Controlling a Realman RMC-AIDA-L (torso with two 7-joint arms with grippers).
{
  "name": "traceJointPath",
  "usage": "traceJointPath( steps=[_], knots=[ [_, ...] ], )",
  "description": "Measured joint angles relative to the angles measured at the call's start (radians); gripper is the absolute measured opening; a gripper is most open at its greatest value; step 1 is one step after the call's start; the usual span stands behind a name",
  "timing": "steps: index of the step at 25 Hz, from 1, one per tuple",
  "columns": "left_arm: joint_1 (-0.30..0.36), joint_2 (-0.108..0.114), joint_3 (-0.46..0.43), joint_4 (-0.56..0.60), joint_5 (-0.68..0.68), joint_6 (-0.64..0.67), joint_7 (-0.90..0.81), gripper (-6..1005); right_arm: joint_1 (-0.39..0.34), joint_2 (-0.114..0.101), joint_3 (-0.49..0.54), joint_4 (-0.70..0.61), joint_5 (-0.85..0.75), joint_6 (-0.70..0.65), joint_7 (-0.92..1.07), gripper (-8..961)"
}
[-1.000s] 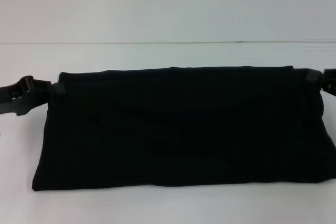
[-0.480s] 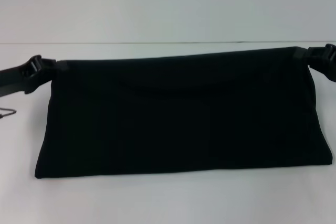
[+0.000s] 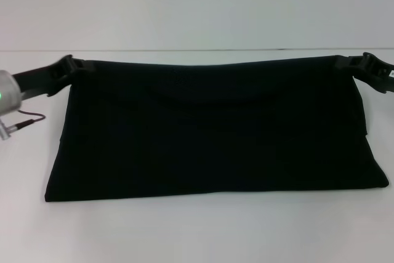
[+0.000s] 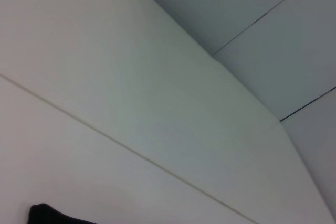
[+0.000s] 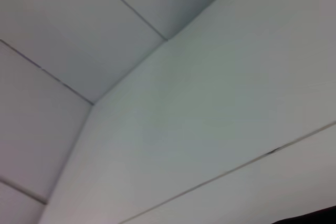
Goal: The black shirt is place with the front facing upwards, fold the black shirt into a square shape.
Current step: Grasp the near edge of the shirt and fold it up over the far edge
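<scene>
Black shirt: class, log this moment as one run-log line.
black shirt: folded band on table | left claw: shut on far-left corner | right claw: shut on far-right corner

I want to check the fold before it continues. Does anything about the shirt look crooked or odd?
Slightly. The shirt is not a rectangle: its near edge is wider than the far edge, which the left gripper and right gripper hold at the corners, so the sides slant. No print shows.

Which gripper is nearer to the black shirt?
Neither: left gripper holds the black shirt's far left corner, right gripper holds its far right corner.
</scene>
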Motion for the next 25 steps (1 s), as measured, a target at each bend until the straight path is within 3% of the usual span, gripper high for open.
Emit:
traceJointPath(
  steps=[4,7,8,11,16,22,25],
  knots=[
    [-0.017,-0.028,0.039,0.000,0.000,-0.085,0.003,182,0.019,0.012,-0.035,-0.001,0.001,0.089,-0.011,59],
    [-0.021,-0.034,0.046,0.000,0.000,-0.101,0.003,186,0.037,0.020,-0.042,0.000,0.002,0.153,-0.029,59],
    [-0.030,-0.051,0.055,0.000,-0.002,-0.141,0.010,188,0.043,0.022,-0.042,0.002,0.002,0.172,-0.039,59],
    [-0.031,-0.067,0.056,0.000,-0.027,-0.166,0.028,192,0.058,0.032,-0.044,0.007,0.002,0.223,-0.076,60],
    [-0.024,-0.086,0.056,-0.007,-0.100,-0.181,0.110,199,0.064,0.043,-0.053,0.009,0.002,0.297,-0.092,136],
    [-0.022,-0.089,0.056,-0.014,-0.126,-0.195,0.139,208,0.064,0.045,-0.056,0.009,0.002,0.333,-0.100,295],
    [-0.021,-0.088,0.056,-0.015,-0.124,-0.213,0.136,327,0.063,0.045,-0.058,0.009,0.002,0.333,-0.106,381]
  ],
)
